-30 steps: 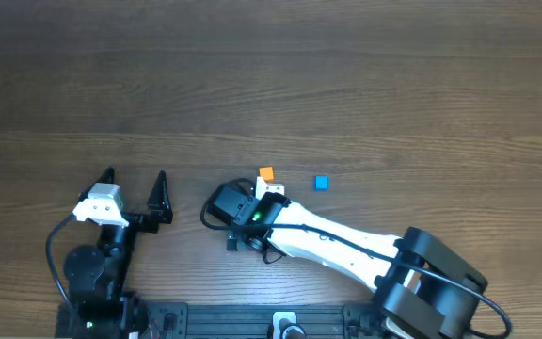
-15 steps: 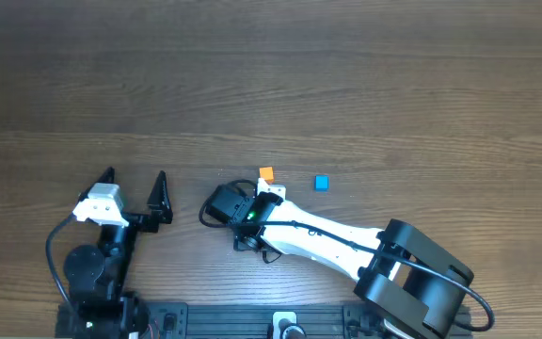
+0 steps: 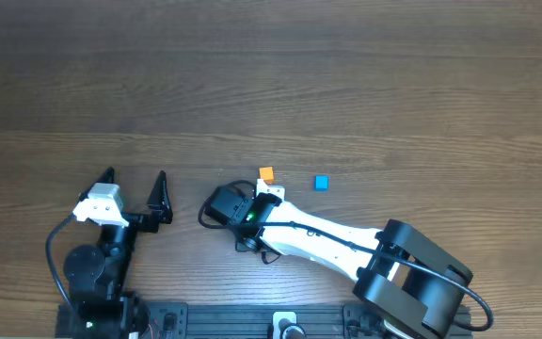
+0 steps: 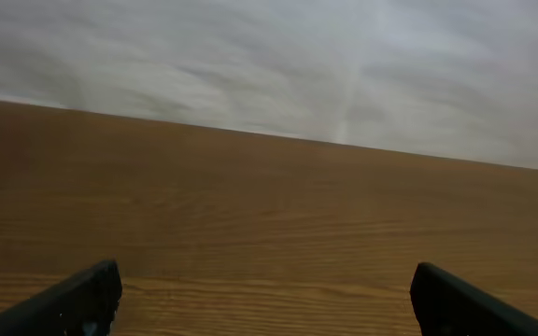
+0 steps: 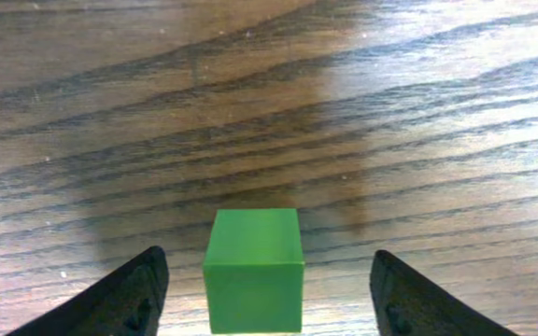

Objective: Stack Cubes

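The green cube [image 5: 254, 269] sits flat on the wooden table [image 3: 271, 75], between the 2 fingers [image 5: 134, 294] of the right gripper [image 5: 269, 299]. That gripper is spread wide, with a strip of bare wood showing on each side of the cube, so neither finger touches it. A dark shadow lies on the wood just beyond the cube. From above, the right arm [image 3: 346, 250] stands at the right and stretches across the middle towards the left, its black and white wrist ending just left of centre. The orange cube [image 3: 266, 174] lies on the table close against the far edge of that wrist, next to its white part. The blue cube [image 3: 321, 183] lies to the right of the orange one, apart from it and apart from the arm, with the white forearm running nearer the bases than it does. The 2 cubes do not touch each other and both rest on the wood. A black cable loops beside the wrist on its near side. The left gripper [image 3: 135, 179] stands well apart on the left side of the table, its 2 black fingers [image 4: 73, 303] spread open with nothing between them, pointing over bare wood towards the far edge and a pale wall beyond.
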`<control>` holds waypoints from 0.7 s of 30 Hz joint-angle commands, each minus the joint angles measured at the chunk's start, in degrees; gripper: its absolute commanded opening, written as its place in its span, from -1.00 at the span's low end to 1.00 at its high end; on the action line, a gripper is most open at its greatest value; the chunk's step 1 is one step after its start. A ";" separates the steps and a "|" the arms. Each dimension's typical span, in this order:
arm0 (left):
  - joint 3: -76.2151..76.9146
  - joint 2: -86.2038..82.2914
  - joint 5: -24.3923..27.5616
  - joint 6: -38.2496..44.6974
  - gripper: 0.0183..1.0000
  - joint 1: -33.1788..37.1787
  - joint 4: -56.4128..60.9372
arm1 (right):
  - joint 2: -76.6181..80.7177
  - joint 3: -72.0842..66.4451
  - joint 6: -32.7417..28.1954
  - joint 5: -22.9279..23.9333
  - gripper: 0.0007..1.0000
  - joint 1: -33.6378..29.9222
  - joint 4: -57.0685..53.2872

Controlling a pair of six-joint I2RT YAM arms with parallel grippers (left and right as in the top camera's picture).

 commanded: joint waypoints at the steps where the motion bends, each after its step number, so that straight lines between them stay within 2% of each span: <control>1: -0.28 -0.24 0.55 0.83 1.00 0.28 -0.04 | 0.81 1.16 0.39 1.38 0.32 0.81 -0.02; 21: -0.28 -0.24 0.55 0.83 1.00 0.28 -0.04 | 2.56 1.11 0.39 0.68 0.09 1.20 1.70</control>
